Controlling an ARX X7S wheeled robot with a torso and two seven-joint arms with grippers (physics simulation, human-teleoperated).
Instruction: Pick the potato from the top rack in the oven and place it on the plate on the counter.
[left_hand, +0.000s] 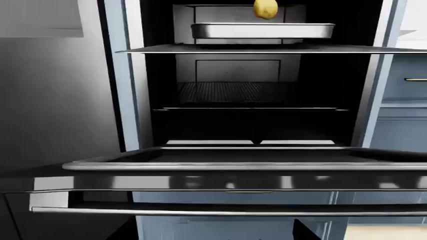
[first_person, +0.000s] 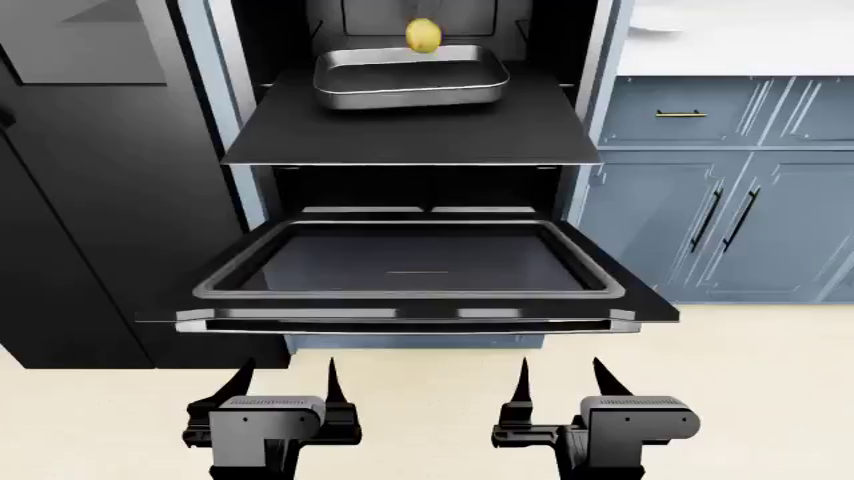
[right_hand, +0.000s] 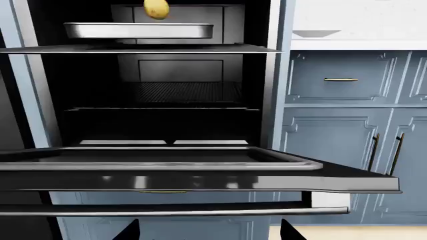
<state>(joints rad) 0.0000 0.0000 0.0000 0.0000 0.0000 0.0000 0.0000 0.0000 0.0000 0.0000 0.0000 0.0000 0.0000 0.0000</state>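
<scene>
While the oven (first_person: 400, 200) stands with its glass-paned door (first_person: 414, 275) dropped flat toward the robot, that door lies between both arms and the cavity. Above it the top rack (first_person: 407, 135) is pulled out as a wide matte-black sheet, and a shiny grey baking tray (first_person: 411, 78) sits on it toward the back. The potato (first_person: 423, 35) shows in mid-air above the tray; it rests neither on the rack nor on the tray's edge. In the right wrist view a lower wire rack (right_hand: 180, 92) lies deeper in the cavity. A tall black appliance (first_person: 80, 180) flanks the oven on the left, and blue-grey cabinets (first_person: 721, 200) with brass-and-black handles stand on the right under the white counter (first_person: 747, 50). The plate (right_hand: 315, 33) sits on that counter, near the oven's side and well apart from the potato.

The left gripper (first_person: 287, 375) hovers low before the door's front edge, fingers spread wide, holding nothing. The right gripper (first_person: 561, 375) hangs beside it, likewise spread wide and empty, touching nothing.
</scene>
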